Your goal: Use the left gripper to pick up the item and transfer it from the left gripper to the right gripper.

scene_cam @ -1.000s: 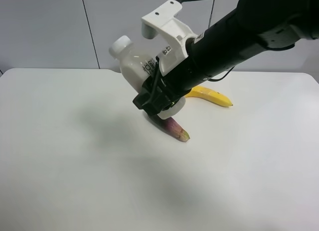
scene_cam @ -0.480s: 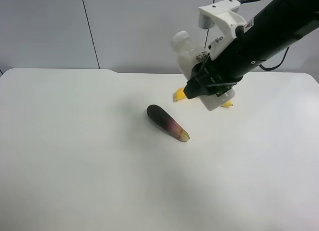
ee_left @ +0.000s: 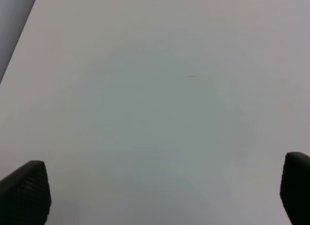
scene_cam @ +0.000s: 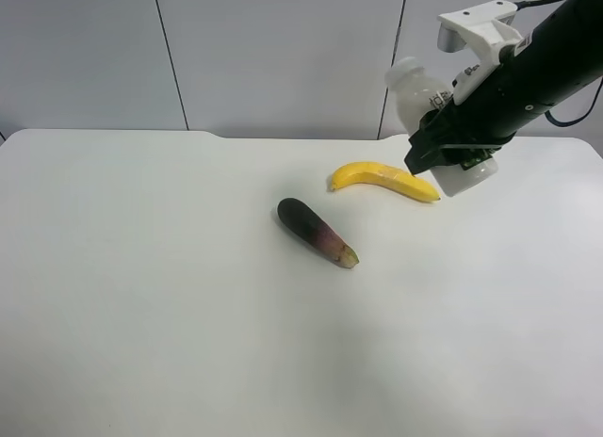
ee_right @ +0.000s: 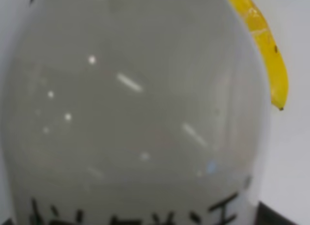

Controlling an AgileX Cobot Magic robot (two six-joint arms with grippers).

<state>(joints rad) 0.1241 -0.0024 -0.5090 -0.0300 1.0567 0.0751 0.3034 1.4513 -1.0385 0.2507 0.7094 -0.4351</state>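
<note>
Hanging over the table [scene_cam: 141, 296] near the exterior high view's right edge, the right gripper [scene_cam: 448, 160] pinches the item [scene_cam: 417, 87] aloft near the banana [scene_cam: 384, 180]; the right wrist view is filled by its white body; the left wrist view shows the left gripper [ee_left: 160, 198] spread wide above the table.

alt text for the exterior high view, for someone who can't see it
The right hand, on a black arm with a white bracket at the view's right, grips a small white bottle above a white table. A yellow banana lies beside it and a dark purple eggplant lies near the middle.
</note>
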